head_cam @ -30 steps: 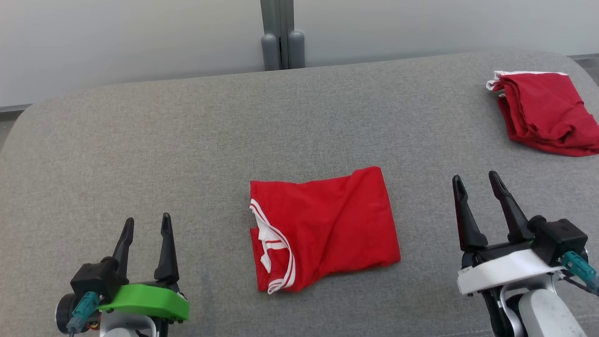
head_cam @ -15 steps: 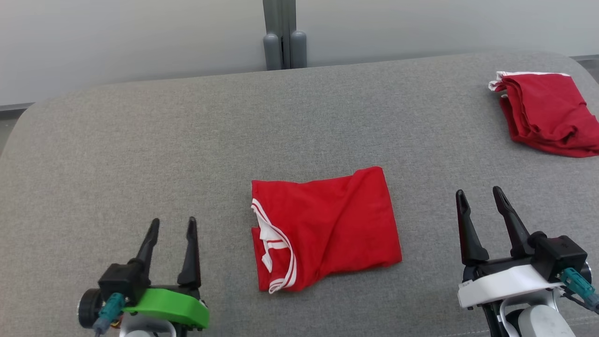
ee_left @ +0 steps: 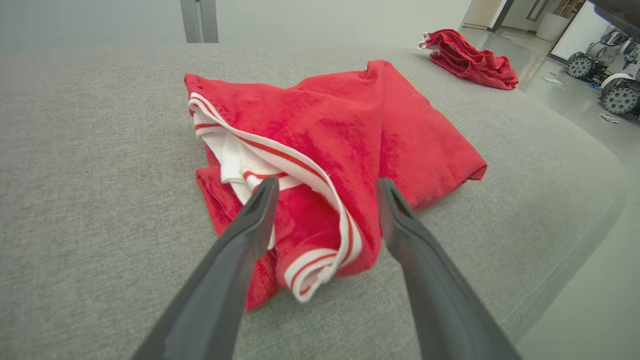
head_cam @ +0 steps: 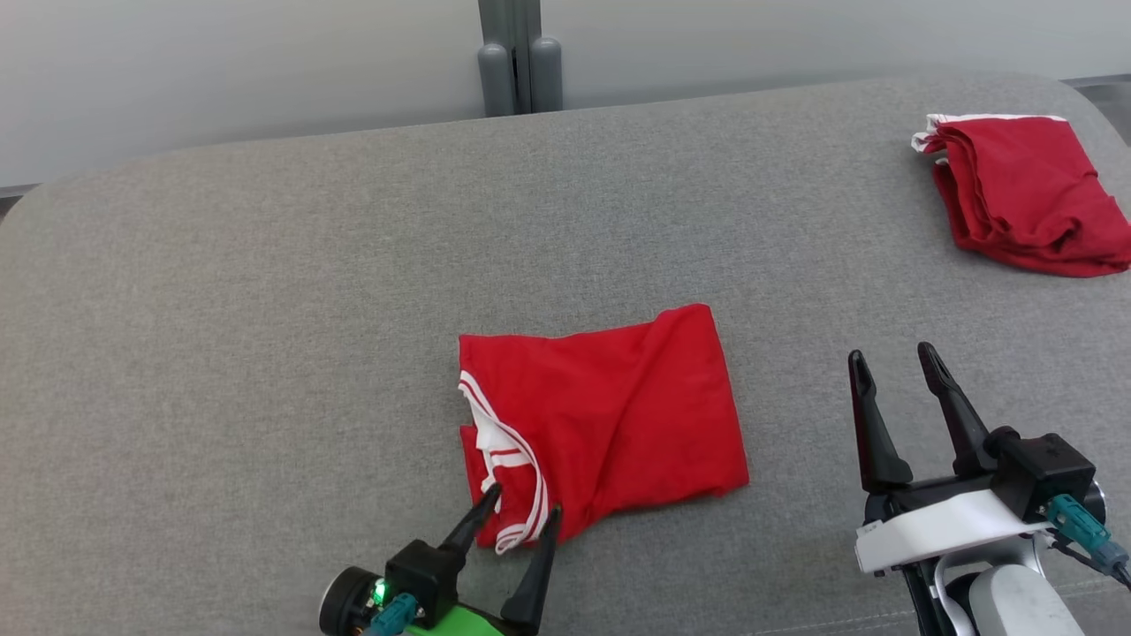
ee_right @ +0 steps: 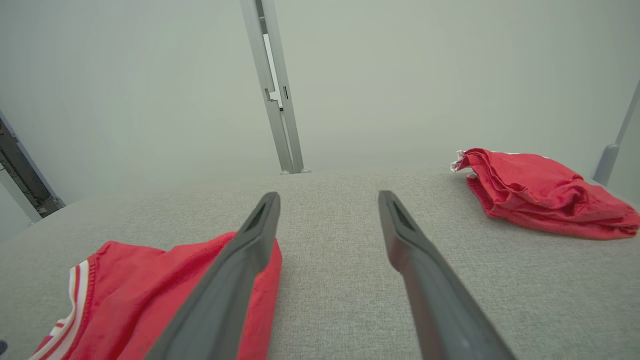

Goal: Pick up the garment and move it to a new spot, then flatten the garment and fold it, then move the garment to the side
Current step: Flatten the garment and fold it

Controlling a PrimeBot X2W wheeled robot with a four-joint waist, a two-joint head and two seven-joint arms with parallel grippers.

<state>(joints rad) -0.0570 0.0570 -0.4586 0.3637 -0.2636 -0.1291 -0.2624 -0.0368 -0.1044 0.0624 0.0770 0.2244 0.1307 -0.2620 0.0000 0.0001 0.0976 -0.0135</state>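
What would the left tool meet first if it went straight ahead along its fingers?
The folded red fabric garment with white striped trim; its near corner sits between the fingers of the open left tool, though depth is unclear.

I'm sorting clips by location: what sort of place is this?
Probably a robotics lab or test room: a grey fabric-covered work surface, plain pale partition walls, and wheeled machines parked beyond it.

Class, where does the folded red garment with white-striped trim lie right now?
Head view: the folded red garment lies centrally on the grey surface, its striped near corner by the open left gripper; the right gripper stands apart on its right.
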